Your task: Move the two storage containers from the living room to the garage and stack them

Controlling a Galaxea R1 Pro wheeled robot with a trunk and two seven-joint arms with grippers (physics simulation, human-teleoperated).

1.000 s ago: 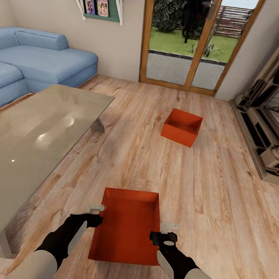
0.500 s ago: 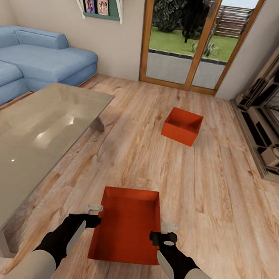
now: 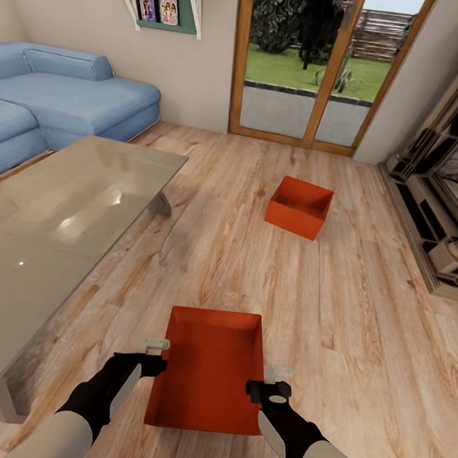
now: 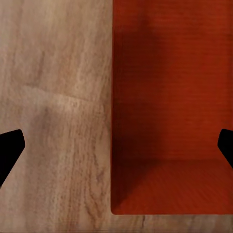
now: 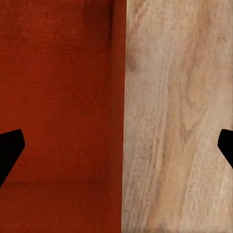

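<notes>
Two red-orange storage containers stand on the living room's wood-plank floor. The near container [image 3: 208, 370] lies straight in front of me, and the far container [image 3: 300, 207] sits toward the glass garden doors. My left gripper [image 3: 158, 353] is open, its fingers straddling the near container's left wall [image 4: 112, 97]. My right gripper [image 3: 268, 379] is open in the same way across the right wall [image 5: 121, 97]. In both wrist views the dark fingertips [image 4: 9, 150] [image 5: 9, 150] stand wide apart, one over the container's inside and one over the floor.
A glass coffee table [image 3: 50, 228] runs along my left, close to the left arm. The blue sofa [image 3: 66, 94] is behind it. A carved fireplace [image 3: 455, 192] lines the right wall. Wood-framed garden doors [image 3: 313, 67] are ahead.
The view has shifted very slightly. Both grippers and both containers keep their places.
</notes>
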